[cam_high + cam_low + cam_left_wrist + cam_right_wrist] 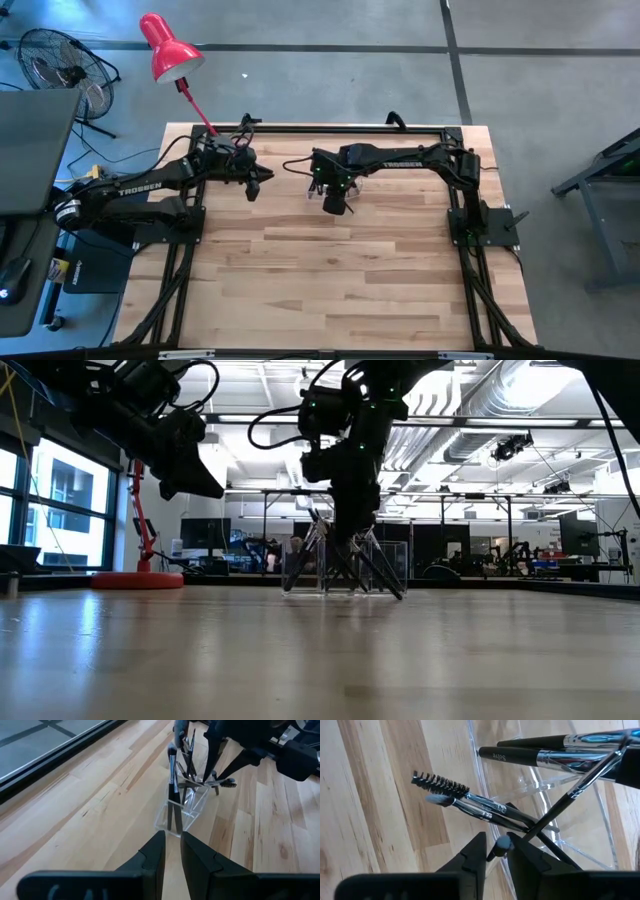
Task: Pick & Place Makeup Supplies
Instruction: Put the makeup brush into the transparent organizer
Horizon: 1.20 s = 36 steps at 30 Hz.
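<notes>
A small clear plastic holder (pixel 356 186) (pixel 345 582) (pixel 176 817) stands at the far middle of the wooden table. Several thin makeup supplies (pixel 172 770) (pixel 545 755) lean in it, crossing each other, among them a spoolie brush (pixel 440 784). My right gripper (pixel 335 203) (pixel 352 538) (pixel 498 851) points down just above the holder, its fingers a little apart around the upper end of a thin dark brush (pixel 503 843). My left gripper (pixel 256 186) (pixel 171 852) hovers to the holder's left, above the table. It is narrowly open with nothing between its fingers. My right gripper comes from above, pointing steeply down, with the thin brush's grey-tipped upper end (pixel 503 843) in the gap between its two fingers. A slit of free room shows beside the brush. Whether either finger touches it I cannot tell. The brush slants down into the holder.
A red desk lamp (pixel 168 52) (pixel 138 578) stands at the table's far left corner. A black frame rail (pixel 330 128) runs along the far edge. The bare wood (pixel 340 280) stretches toward the near edge. A fan (pixel 60 60) stands off the table.
</notes>
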Available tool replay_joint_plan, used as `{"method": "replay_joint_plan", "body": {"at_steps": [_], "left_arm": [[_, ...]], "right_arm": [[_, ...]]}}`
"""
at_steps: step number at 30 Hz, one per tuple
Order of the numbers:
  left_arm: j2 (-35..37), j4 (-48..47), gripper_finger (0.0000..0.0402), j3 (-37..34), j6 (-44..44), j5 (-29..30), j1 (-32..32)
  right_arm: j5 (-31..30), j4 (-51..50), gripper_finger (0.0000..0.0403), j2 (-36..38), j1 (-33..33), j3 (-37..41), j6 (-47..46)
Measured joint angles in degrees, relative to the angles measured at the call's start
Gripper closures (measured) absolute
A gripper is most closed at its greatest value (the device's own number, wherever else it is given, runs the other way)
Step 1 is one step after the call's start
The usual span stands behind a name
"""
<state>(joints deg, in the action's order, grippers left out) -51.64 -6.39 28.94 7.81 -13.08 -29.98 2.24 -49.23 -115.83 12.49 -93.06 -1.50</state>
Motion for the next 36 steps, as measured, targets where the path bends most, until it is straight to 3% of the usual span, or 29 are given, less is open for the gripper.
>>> {"method": "replay_joint_plan", "body": {"at_steps": [3, 9, 17, 22, 36], "left_arm": [[0.0, 0.04, 0.0344, 0.01, 0.0, 0.0, 0.0], [0.0, 0.1, 0.0344, 0.0, 0.0, 0.02, 0.0], [0.0, 0.21, 0.0344, 0.01, 0.0, 0.04, 0.0], [0.0, 0.21, 0.0344, 0.0, 0.03, 0.07, 0.0], [0.0, 0.19, 0.0344, -0.01, 0.33, -0.55, 0.0]], "right_arm": [[0.04, -0.22, 0.034, 0.0, 0.02, 0.0, 0.01], [-0.06, -1.78, 0.0388, 0.9, 0.02, 0.04, 0.3], [-2.1, -1.51, 0.0366, 3.98, 0.02, 0.04, 0.21], [-0.64, -1.35, 0.039, 3.74, 0.2, 0.13, 0.07], [-1.88, -0.79, 0.0391, 3.9, 0.17, 0.13, -1.43]]}}
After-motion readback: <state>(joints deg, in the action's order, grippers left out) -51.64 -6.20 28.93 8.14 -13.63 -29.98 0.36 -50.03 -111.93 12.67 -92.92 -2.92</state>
